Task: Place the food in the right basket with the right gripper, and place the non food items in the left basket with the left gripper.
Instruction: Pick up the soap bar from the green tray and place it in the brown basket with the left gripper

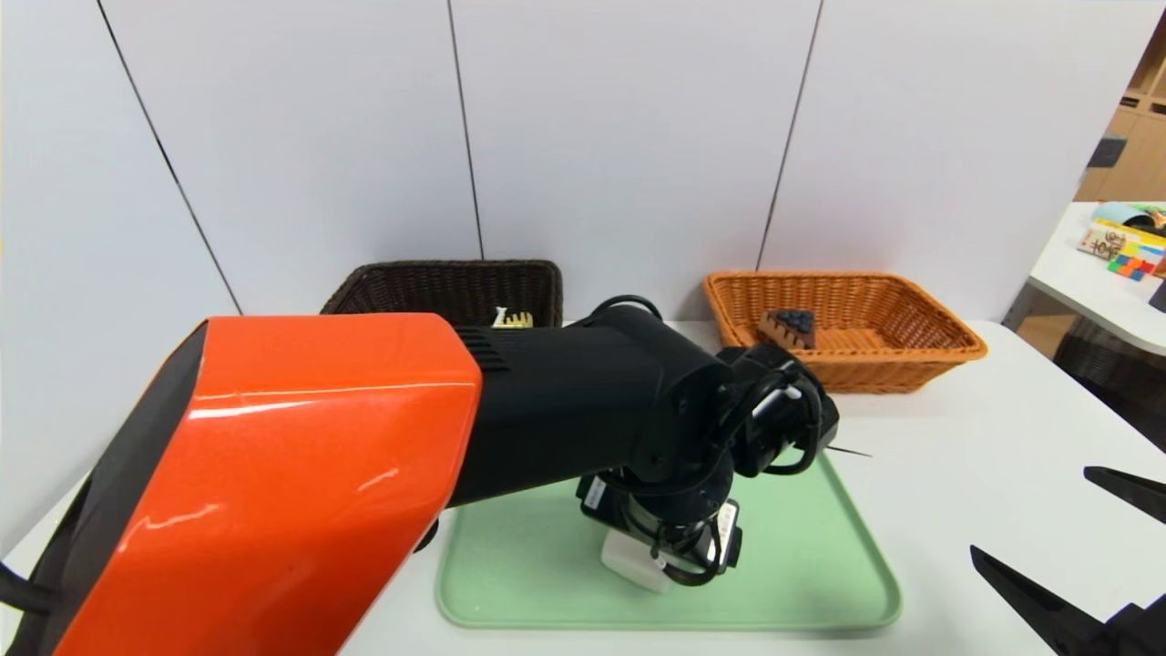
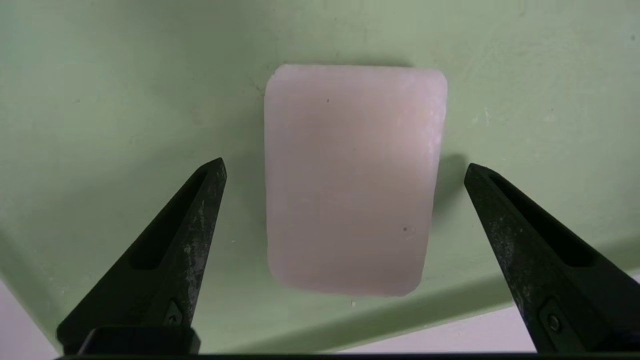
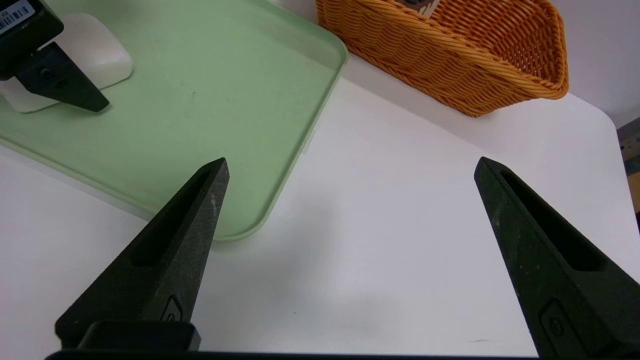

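Note:
A white rounded block (image 2: pixel 350 180) lies flat on the green tray (image 1: pixel 802 565), near the tray's front edge. My left gripper (image 2: pixel 345 165) hangs straight over it, open, one finger on each side and clear of it. In the head view the left wrist hides most of the block (image 1: pixel 629 560). My right gripper (image 1: pixel 1031 510) is open and holds nothing, well above the bare table right of the tray (image 3: pixel 200 100). The dark left basket (image 1: pixel 437 282) holds a yellow and white item (image 1: pixel 513 319). The orange right basket (image 1: pixel 911 364) holds a brown cake slice (image 1: pixel 789 326).
Both baskets stand against the white wall at the back of the white table (image 1: pixel 984 437). My orange and black left arm (image 1: pixel 319 474) blocks the lower left and middle of the head view. A side table with coloured toys (image 1: pixel 1125 251) stands far right.

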You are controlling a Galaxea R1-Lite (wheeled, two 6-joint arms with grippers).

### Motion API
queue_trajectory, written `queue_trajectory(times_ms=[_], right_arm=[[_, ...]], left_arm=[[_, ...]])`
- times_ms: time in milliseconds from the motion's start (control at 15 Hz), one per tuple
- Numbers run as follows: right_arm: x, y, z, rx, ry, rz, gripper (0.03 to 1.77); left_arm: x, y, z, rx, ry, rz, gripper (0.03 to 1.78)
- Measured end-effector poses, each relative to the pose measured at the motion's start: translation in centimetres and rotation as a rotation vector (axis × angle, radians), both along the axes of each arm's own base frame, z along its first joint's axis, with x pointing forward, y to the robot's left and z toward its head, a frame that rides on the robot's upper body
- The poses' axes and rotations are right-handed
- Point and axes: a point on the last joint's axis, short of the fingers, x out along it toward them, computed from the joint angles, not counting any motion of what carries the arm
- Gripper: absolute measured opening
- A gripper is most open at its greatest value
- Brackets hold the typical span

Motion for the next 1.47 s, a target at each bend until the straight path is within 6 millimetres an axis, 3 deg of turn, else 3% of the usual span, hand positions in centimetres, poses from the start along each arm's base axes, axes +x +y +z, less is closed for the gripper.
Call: queue_trajectory(times_ms=[667,1467], right_arm=[[-0.1,0.0,-0.3,-0.001,0.007,0.015,1.69],[-0.1,-0.1,-0.1,-0.010,-0.003,0.016,1.69]], left_arm=[[1.3,0.1,-0.9,-0.003,0.001,0.021,1.69],[0.9,0.6,-0.8,0.034,0.033,0.026,1.69]])
